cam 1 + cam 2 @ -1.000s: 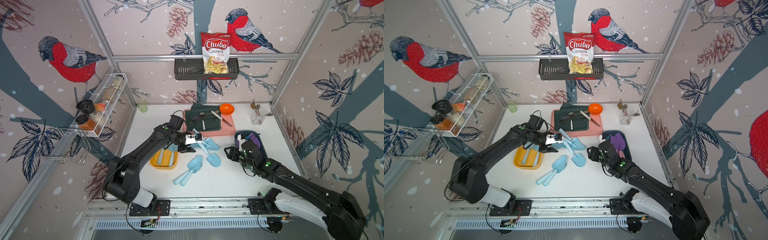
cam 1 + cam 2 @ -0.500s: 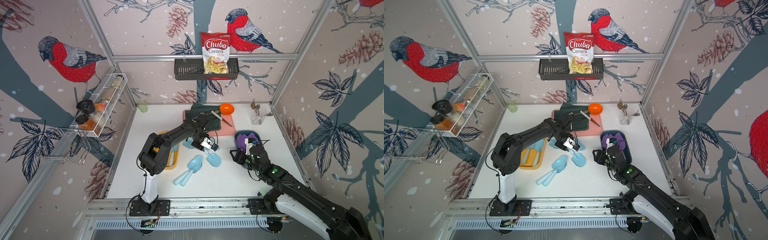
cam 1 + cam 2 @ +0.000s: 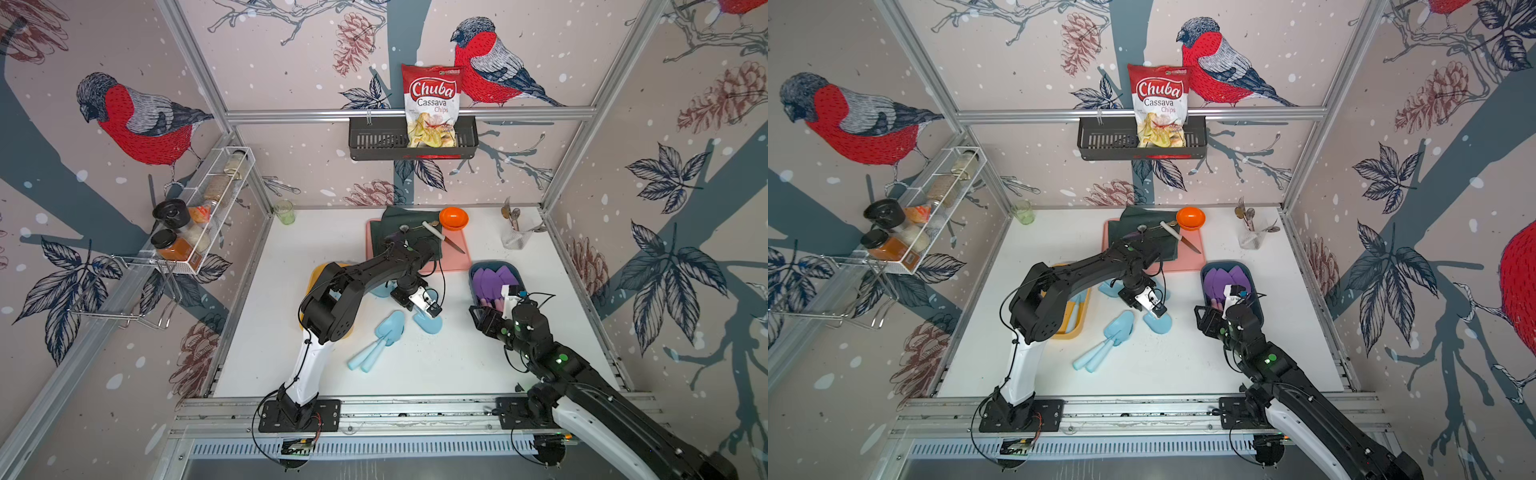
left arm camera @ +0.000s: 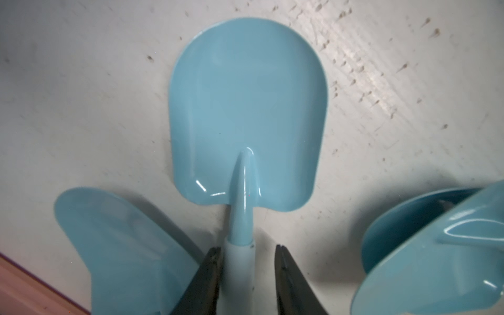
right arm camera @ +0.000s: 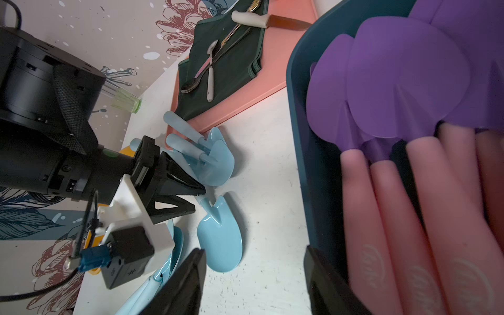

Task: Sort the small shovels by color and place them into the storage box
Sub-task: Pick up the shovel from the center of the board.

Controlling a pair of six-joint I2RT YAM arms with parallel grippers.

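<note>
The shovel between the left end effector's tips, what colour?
The shovel is light blue; the left wrist view shows it best.

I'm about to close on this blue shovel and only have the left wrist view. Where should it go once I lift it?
Observer: Probably the yellow tray, which is partly hidden under the left arm. It already holds blue shovels.
Operator: Is the right hand in my way?
Observer: No. The right hand hangs open and empty beside the dark blue box, apart from your shovel.
Operator: What's in that box?
Observer: Purple shovels with pink handles, lying side by side.
</note>
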